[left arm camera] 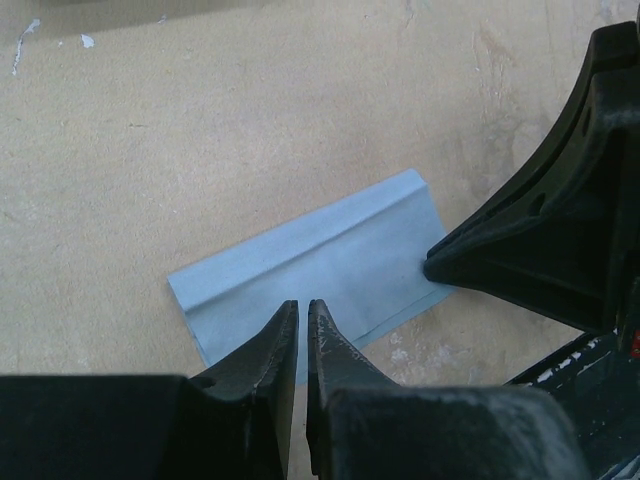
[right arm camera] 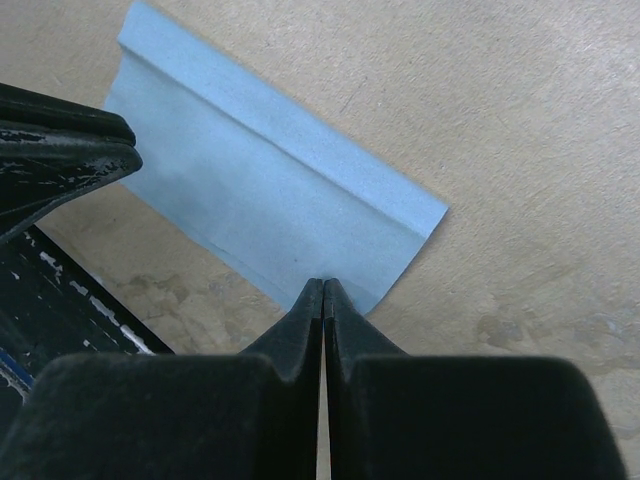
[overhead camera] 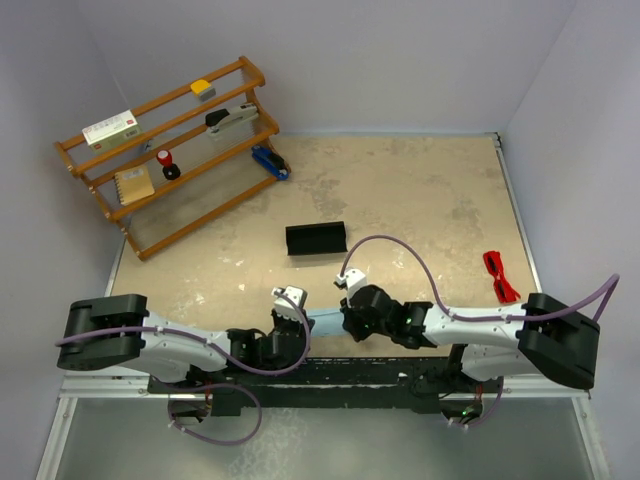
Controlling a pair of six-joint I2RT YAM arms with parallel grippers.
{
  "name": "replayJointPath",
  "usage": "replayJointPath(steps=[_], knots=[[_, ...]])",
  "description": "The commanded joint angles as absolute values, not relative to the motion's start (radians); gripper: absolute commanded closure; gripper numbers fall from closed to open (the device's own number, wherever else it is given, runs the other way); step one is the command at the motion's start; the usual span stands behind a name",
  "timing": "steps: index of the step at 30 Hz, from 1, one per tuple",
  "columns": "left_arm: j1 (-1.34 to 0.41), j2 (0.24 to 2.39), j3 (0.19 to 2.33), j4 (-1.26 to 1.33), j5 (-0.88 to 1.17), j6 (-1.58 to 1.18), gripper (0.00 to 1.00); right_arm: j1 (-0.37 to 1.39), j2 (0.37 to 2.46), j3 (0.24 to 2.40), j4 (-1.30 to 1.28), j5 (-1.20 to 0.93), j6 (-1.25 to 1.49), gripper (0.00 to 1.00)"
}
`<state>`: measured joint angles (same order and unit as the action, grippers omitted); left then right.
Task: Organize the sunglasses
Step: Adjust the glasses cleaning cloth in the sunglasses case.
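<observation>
**Status: both grippers at the cloth, sunglasses untouched at right**

1. Sunglasses. I see the red sunglasses (overhead camera: 500, 277) folded on the worktop (overhead camera: 420, 200) at the right of the top view, near the right edge. They lie just above the right arm's base and well apart from both grippers. Nothing touches them.

2. Left gripper. In the left wrist view, the left gripper (left arm camera: 303, 310) has its fingers drawn almost together, with only a thin slit between the tips. The tips sit over the near long edge of the pale blue cloth (left arm camera: 320, 260). I cannot tell whether any cloth is nipped between them.

3. Right gripper. In the right wrist view, the right gripper (right arm camera: 323, 290) has its fingers pressed fully together. The joined tips rest at the near edge of the cloth, close to its lower right corner. I cannot tell whether cloth is caught there.

4. Cloth. It lies flat on the worktop, folded to a long rectangle with one raised crease along its far side. In the top view it sits at bottom centre, between the two wrists.

5. Other items. A black case (overhead camera: 316, 239) stands above the cloth, near centre frame. A wooden rack (overhead camera: 170, 150) holding small items occupies the upper left.
</observation>
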<state>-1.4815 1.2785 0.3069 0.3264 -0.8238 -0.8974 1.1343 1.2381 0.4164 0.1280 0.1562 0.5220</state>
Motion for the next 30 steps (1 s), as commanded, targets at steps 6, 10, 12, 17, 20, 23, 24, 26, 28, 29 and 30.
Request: replayJointPath(steps=[6,10,12,17,20,23,24,26,28,29,30], knots=[[-1.488,1.252,0.316,0.331,-0.847,-0.897,0.95,1.170,1.232,0.394,0.144,0.137,0.567,1.00],[-1.488,1.255,0.316,0.331,-0.841,-0.898,0.95,1.186,1.234,0.393,0.135,0.154,0.573,1.00],[-1.488,1.262,0.316,0.327,-0.841,-0.903,0.95,1.187,1.233,0.394,0.128,0.161,0.573,1.00],[-1.488,1.304,0.320,0.337,-0.828,-0.925,0.95,1.186,1.233,0.392,0.126,0.162,0.573,1.00],[-1.487,1.337,0.325,0.370,-0.821,-0.937,0.95,1.188,1.238,0.393,0.127,0.163,0.573,1.00],[-1.488,1.360,0.333,0.389,-0.827,-0.951,0.95,1.189,1.235,0.394,0.128,0.161,0.575,1.00],[-1.488,1.365,0.341,0.383,-0.830,-0.957,0.96,1.189,1.234,0.394,0.127,0.162,0.576,1.00],[-1.487,1.375,0.356,0.355,-0.841,-0.972,0.96,1.189,1.229,0.393,0.126,0.164,0.576,1.00],[-1.488,1.375,0.365,0.330,-0.842,-0.981,0.96,1.189,1.224,0.390,0.126,0.166,0.575,1.00],[-1.488,1.375,0.363,0.323,-0.839,-0.985,0.96,1.189,1.223,0.388,0.126,0.167,0.574,1.00],[-1.488,1.374,0.361,0.317,-0.831,-0.988,0.96,1.189,1.223,0.387,0.127,0.168,0.575,1.00]])
